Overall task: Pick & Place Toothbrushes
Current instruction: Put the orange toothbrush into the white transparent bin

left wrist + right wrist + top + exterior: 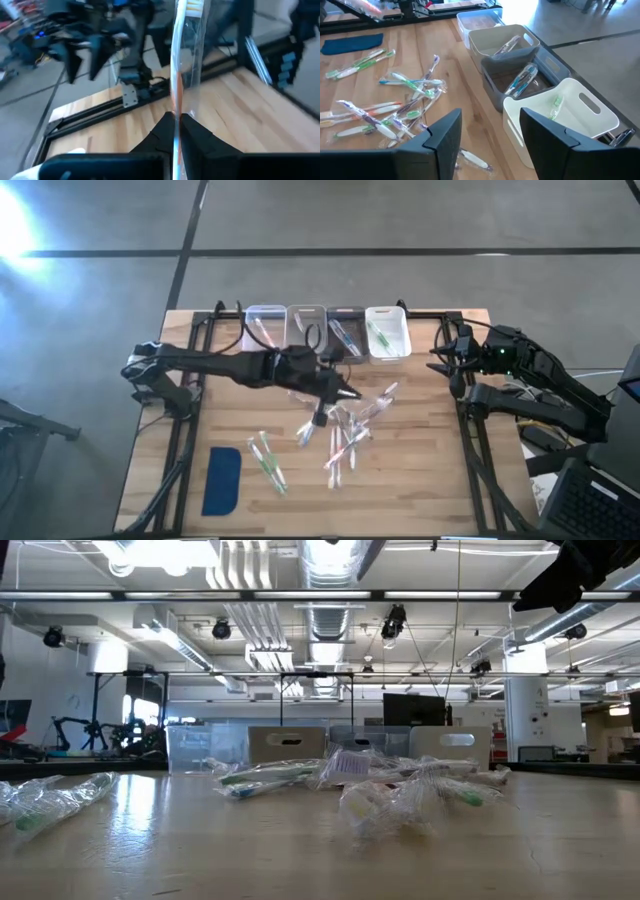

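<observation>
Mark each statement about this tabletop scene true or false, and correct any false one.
1. The left gripper is shut on a wrapped orange-striped toothbrush. True.
2. The right gripper has its fingers shut on a toothbrush. False: its fingers stand open and hold nothing.
3. The white plastic bin at the right end of the row holds a green-accented toothbrush. True.
4. The flat dark-blue rounded pad lies inside a bin. False: it lies on the wooden table, near the front left corner.
5. A loose pile of wrapped toothbrushes lies on the table in front of the bins. True.
</observation>
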`<state>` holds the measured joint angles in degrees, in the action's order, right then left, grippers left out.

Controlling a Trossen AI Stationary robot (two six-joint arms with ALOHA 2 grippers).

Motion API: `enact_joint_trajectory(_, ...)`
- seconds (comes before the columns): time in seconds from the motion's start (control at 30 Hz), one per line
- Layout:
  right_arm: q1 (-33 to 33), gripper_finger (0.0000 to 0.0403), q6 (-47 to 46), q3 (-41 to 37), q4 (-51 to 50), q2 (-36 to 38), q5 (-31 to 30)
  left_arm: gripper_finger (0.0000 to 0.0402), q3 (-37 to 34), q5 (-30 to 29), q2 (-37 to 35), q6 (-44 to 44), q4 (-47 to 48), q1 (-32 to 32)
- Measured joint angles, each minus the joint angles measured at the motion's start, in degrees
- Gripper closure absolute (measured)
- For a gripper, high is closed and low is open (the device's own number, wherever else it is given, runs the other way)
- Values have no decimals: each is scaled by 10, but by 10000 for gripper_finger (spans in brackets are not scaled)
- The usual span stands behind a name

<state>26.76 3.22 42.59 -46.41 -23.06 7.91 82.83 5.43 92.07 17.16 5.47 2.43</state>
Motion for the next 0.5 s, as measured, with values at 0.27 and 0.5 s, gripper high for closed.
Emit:
enact_joint_trajectory(0.27, 0, 232, 0, 0, 0, 0, 0, 384, 76, -69, 0, -76, -7, -34)
enact_joint_trajectory(0.5, 0, 251, 0, 0, 0, 0, 0, 385, 169, -158, 13, -84, -48, -54)
